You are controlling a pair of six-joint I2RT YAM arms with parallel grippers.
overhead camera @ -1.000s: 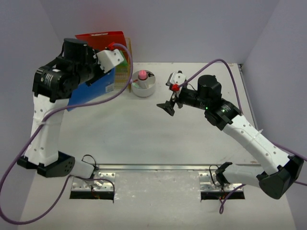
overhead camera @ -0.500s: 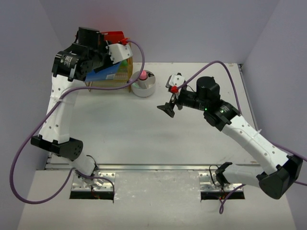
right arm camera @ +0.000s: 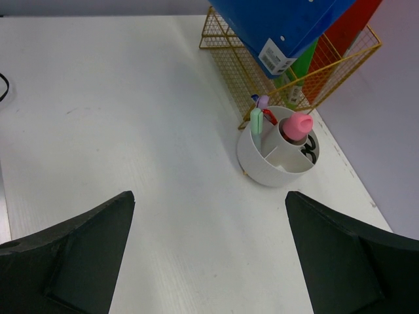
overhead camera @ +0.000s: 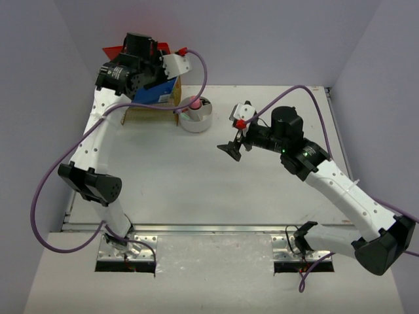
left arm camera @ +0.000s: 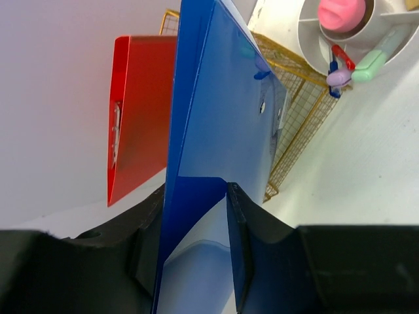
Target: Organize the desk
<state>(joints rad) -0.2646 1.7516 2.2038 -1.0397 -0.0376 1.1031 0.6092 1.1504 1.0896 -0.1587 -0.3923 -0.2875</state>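
The white desk holds a gold wire rack at the back left. My left gripper is shut on a blue folder and holds it tilted, its lower end still above the rack. In the left wrist view my jaws pinch the folder's edge, with a red folder behind it. My right gripper is open and empty above the desk's middle. In the right wrist view the blue folder and the rack lie ahead.
A white round pen holder with a pink ball and markers stands right of the rack, also in the right wrist view. A green folder stands in the rack. Pale walls close in the back and sides. A metal rail runs along the near edge.
My left arm has swung down and to the back right, carrying the blue folder from the left side over to the rack. My right gripper has hardly moved.
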